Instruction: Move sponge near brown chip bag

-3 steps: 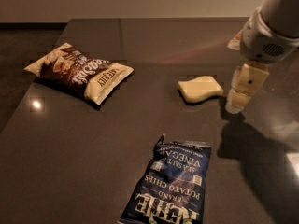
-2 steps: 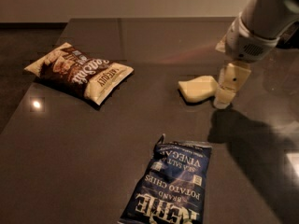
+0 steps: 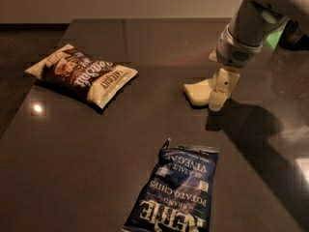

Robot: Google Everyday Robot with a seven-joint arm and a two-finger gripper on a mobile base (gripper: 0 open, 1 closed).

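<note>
The sponge (image 3: 197, 92), a small pale cream block, lies flat on the dark table right of centre. The brown chip bag (image 3: 82, 75) with cream ends lies at the left, well apart from the sponge. My gripper (image 3: 219, 92) hangs from the arm at the upper right, points down, and covers the sponge's right end from above the table. I cannot tell whether it touches the sponge.
A dark blue chip bag (image 3: 176, 191) with white lettering lies at the front centre, below the sponge. The dark table (image 3: 145, 129) has its left edge near the brown bag. The arm's shadow falls to the right of the gripper.
My gripper has moved left and down, from beside the sponge's right side to over its right end. The sponge and both bags have not moved.
</note>
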